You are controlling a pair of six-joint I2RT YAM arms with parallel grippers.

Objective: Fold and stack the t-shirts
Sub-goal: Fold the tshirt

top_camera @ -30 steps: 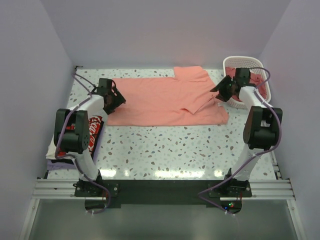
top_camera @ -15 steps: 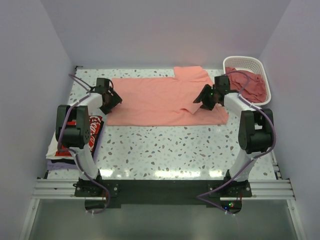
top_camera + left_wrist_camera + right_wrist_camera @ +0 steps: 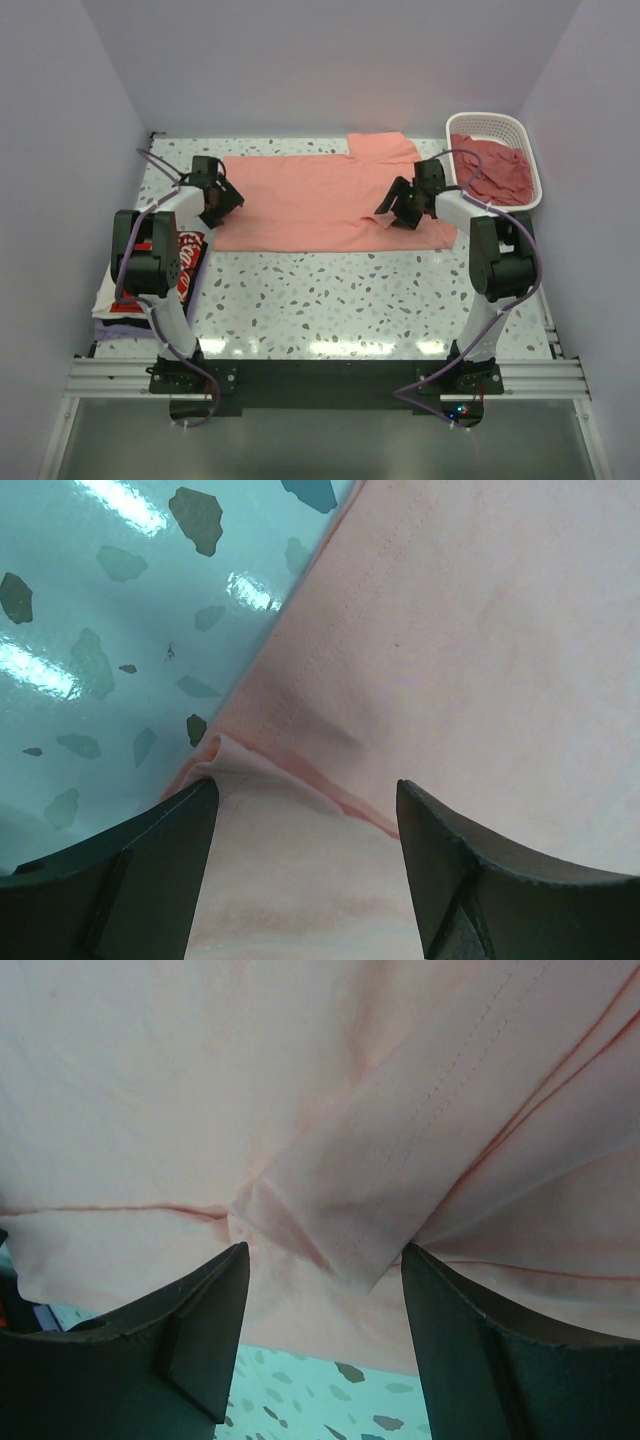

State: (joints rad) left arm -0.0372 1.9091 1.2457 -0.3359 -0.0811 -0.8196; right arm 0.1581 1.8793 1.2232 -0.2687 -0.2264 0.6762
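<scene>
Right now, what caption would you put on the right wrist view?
Right gripper open, its fingers straddling a folded flap of the salmon-pink t-shirt near its edge on the speckled table.

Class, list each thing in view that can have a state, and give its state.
Salmon-pink cloth t-shirt: spread flat on the speckled table, one sleeve folded in.
White slatted plastic basket: holds crumpled pink clothes.
Red printed t-shirt: folded, at the table's left edge.
Left gripper: open, over the shirt's left edge.
Right gripper: open, over the folded sleeve.

The left arm (image 3: 140, 262) and right arm (image 3: 506, 262) have white links, black joints and purple cables (image 3: 160, 167).
</scene>
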